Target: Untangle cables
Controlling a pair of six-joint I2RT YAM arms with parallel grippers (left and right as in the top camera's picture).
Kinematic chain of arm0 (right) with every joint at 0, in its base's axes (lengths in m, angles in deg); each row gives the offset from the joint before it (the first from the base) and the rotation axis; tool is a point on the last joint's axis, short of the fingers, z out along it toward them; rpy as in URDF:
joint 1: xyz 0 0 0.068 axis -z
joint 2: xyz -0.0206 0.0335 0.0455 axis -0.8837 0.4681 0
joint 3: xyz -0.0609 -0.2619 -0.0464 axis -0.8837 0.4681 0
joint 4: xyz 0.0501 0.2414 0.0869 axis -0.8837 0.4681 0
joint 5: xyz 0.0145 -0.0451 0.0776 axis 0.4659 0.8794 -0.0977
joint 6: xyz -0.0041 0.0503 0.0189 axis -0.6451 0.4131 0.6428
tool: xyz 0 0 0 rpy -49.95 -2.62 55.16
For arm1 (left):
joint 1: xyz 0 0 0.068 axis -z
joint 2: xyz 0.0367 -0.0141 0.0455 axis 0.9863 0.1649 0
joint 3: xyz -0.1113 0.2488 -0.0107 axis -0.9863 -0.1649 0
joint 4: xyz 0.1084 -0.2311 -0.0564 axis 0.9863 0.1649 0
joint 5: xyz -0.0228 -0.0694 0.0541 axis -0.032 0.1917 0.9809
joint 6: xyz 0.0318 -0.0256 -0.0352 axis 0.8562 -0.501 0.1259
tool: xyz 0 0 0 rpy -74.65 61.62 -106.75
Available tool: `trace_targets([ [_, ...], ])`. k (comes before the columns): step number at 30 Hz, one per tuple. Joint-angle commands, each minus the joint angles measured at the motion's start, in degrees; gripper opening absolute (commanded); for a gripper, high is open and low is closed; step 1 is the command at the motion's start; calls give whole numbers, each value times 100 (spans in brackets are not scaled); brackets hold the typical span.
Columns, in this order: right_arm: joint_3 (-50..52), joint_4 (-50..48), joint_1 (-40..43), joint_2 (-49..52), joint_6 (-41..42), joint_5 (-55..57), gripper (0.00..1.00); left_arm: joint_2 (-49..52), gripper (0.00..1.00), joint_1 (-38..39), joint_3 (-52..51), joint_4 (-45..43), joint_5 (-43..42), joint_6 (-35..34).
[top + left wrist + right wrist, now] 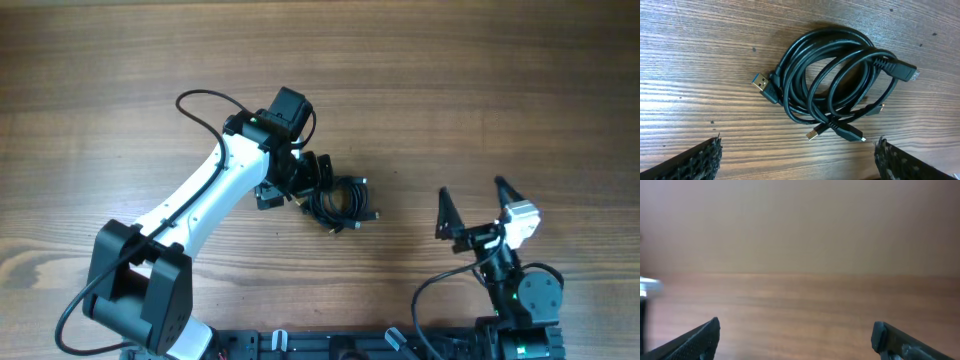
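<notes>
Left gripper [797, 150] hangs wide open over the cables [792, 95], a small tangled black coil mid-scene, right gripper [472, 197] also spread open near right, and they look light and floppy, so I'd pinch by the stiff USB plug [760, 82].

I'm seeing the cables [840, 40] lying flat near the middle of the table [500, 80], bunching into one tangled black coil of overlapping loops. A USB plug [760, 82] is sticking out at one side, with smaller metallic ends poking out nearby.
</notes>
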Motion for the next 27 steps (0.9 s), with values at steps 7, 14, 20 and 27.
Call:
trace_targets([
  [7,-352,-931,17,-31,3423,-1193,100,4,100,15,-31,-55,118,-98],
  [14,-4083,3187,17,2485,1545,-925,100,4,100,17,-31,-129,116,-101],
  [20,-4437,3510,17,4859,2612,-2149,100,66,77,17,-251,-442,90,-166],
  [27,-4437,3346,20,6531,2647,-3213,100,372,63,494,-267,-855,7,-170],
])
